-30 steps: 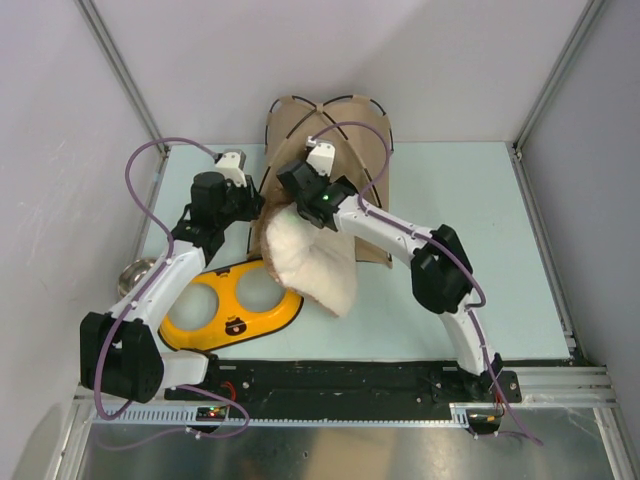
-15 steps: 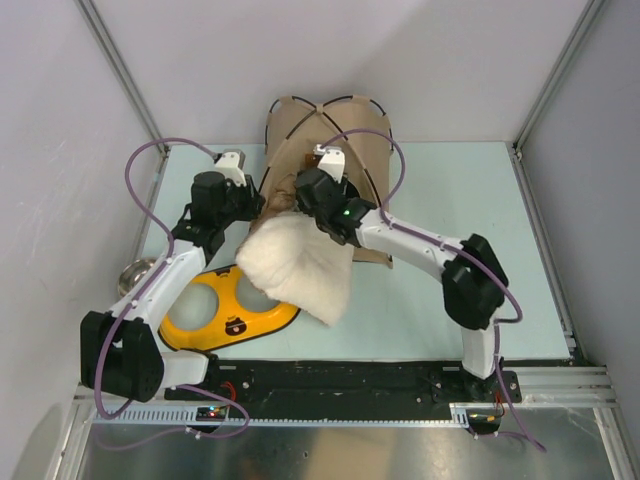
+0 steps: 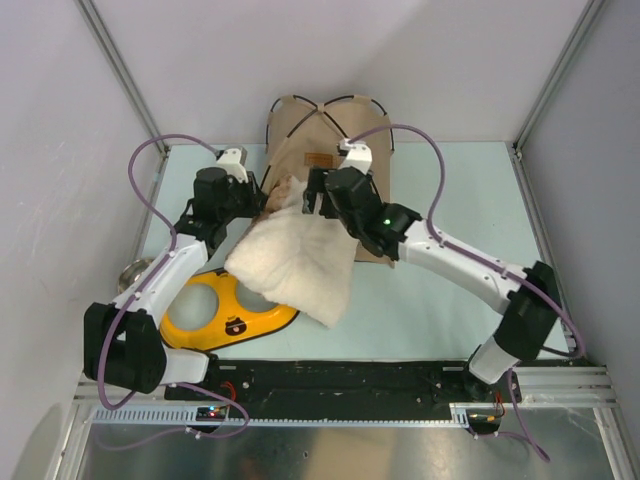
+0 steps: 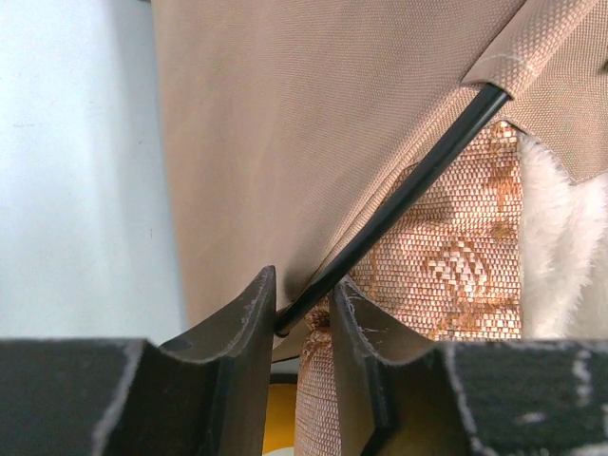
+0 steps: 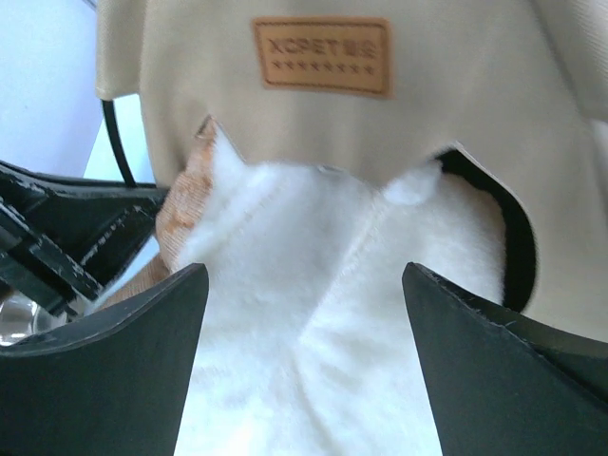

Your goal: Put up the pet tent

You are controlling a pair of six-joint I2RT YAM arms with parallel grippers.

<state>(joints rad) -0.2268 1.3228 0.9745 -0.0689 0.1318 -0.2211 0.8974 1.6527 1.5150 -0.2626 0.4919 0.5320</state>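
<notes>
Right fingers (image 5: 123, 370) have sprung wide, releasing the cream fluffy pillow (image 3: 295, 265) at the mouth of the tan fabric teepee tent (image 3: 330, 125); left fingers (image 4: 228, 361) clamp its thin black pole (image 4: 408, 185). Judgement: pillow still needs pushing inside.

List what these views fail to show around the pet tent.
- Top view: the pet tent floor, covered by its own fabric and the pillow.
- Top view: one bowl of the yellow feeder, partly under the pillow.
- Top view: a metal bowl, mostly behind the left arm.
- Left wrist view: whether the left pincer actually clamps the black pole or the woven cloth; too close to tell.
</notes>
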